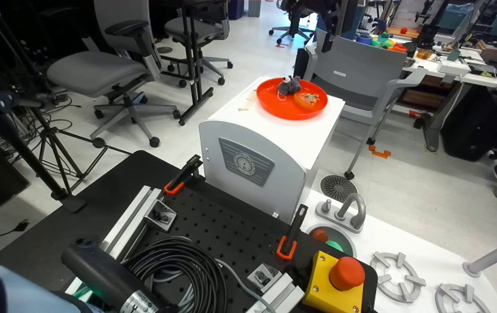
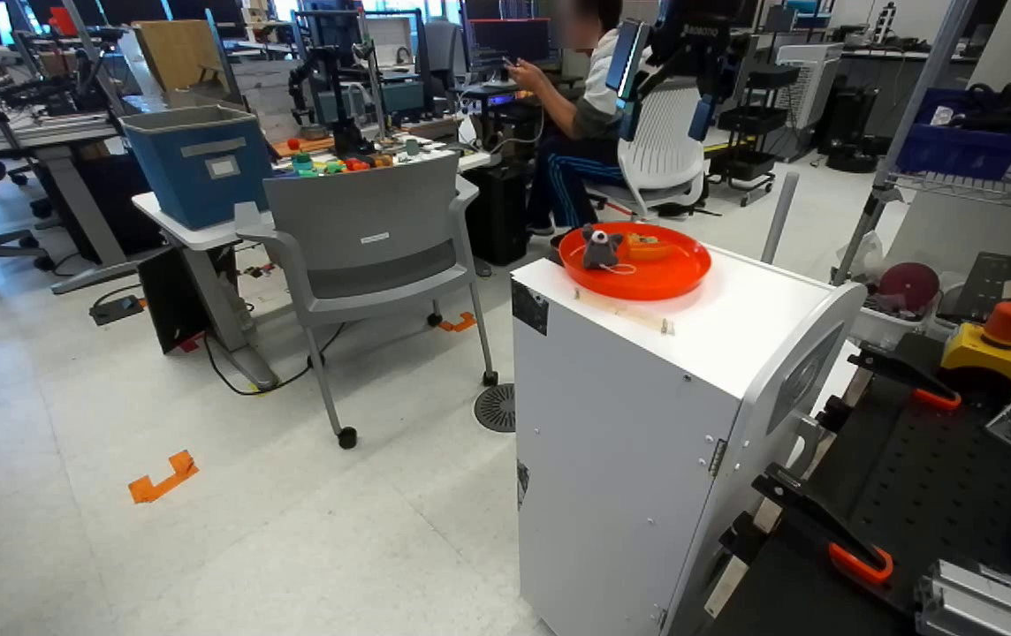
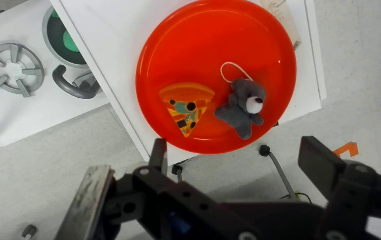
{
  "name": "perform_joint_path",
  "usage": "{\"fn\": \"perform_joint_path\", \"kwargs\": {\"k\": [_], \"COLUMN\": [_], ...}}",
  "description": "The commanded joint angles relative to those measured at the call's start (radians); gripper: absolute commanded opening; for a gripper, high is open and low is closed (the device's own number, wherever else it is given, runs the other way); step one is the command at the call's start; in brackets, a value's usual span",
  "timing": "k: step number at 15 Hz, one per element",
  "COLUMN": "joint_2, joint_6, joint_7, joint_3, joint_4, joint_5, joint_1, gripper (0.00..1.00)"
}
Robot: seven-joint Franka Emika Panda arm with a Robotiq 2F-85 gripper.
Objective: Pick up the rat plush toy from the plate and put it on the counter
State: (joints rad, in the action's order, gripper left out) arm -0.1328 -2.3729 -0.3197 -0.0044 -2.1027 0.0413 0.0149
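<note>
The rat plush toy [image 1: 289, 85] is a small dark grey toy with a white muzzle and a thin white string loop. It lies on the orange plate [image 1: 292, 113]. Toy [image 2: 599, 253] and plate [image 2: 666, 284] also show in an exterior view. In the wrist view the toy [image 3: 238, 116] lies in the plate's [image 3: 203, 43] lower right part. My gripper [image 3: 235, 146] is wide open, with nothing between its fingers. It hangs above and apart from the plate; an exterior view shows it [image 2: 665, 119] high up. The white counter with sink and burners [image 1: 387, 239] stands beside the white box.
A toy pizza slice [image 3: 187, 106] lies on the plate beside the rat. The plate stands on the white box top [image 1: 292, 141], with a tape strip [image 2: 625, 311] near it. A grey faucet [image 1: 355, 213] rises by the sink. A grey chair [image 2: 373, 238] stands near the box.
</note>
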Motion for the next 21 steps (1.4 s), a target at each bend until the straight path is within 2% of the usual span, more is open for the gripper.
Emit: {"fn": "perform_joint_path", "kwargs": {"k": [1,13,21], "joint_2": [0.000,-0.040,-0.069], "joint_6": [0.002,-0.074,-0.197], "joint_7": [0.001,-0.065,-0.041], "joint_3": [-0.003,-0.010,0.002], "joint_4": [0.001,0.015,0.008], "joint_5": [0.001,-0.097,-0.050], "joint_1": [0.003,0.016,0.027], "gripper": [1.00,1.00,1.00]}}
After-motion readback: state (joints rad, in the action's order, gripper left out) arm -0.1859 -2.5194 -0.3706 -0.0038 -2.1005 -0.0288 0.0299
